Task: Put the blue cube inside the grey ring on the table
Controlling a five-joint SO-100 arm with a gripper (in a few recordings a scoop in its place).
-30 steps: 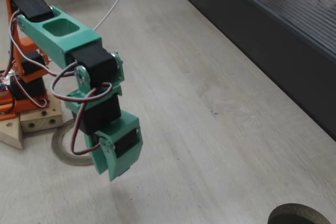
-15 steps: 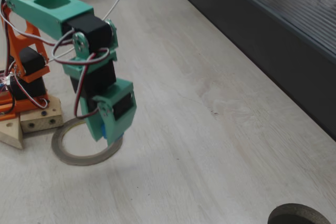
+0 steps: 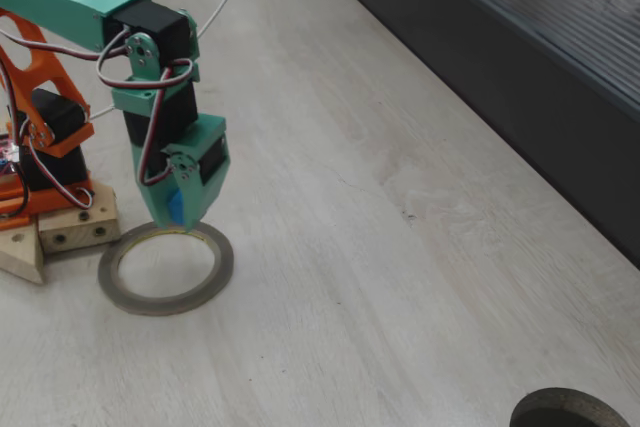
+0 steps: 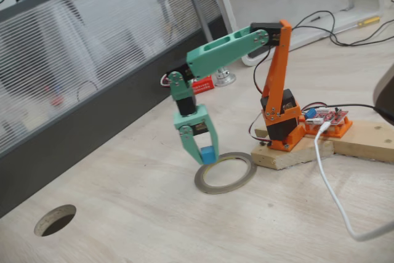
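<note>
The pincer (image 3: 178, 215) points straight down with its green fingers closed on the blue cube (image 4: 208, 154), which sits between the tips and hangs just above the desk (image 3: 400, 247). In both fixed views the cube is over the far edge of the grey ring (image 3: 166, 268), close to the band itself rather than over the middle of the hole. The ring lies flat just beside the wooden block (image 4: 289, 155) that carries the arm's orange base (image 4: 278, 115).

To finish this step well, I would bring the pincer a little nearer, toward the centre of the hole, so the cube clears the inner rim. Then lower it until the cube almost touches the desk and part the fingers gently. Released from higher up, or right over the band, the light cube could bounce or come to rest on the ring.
</note>
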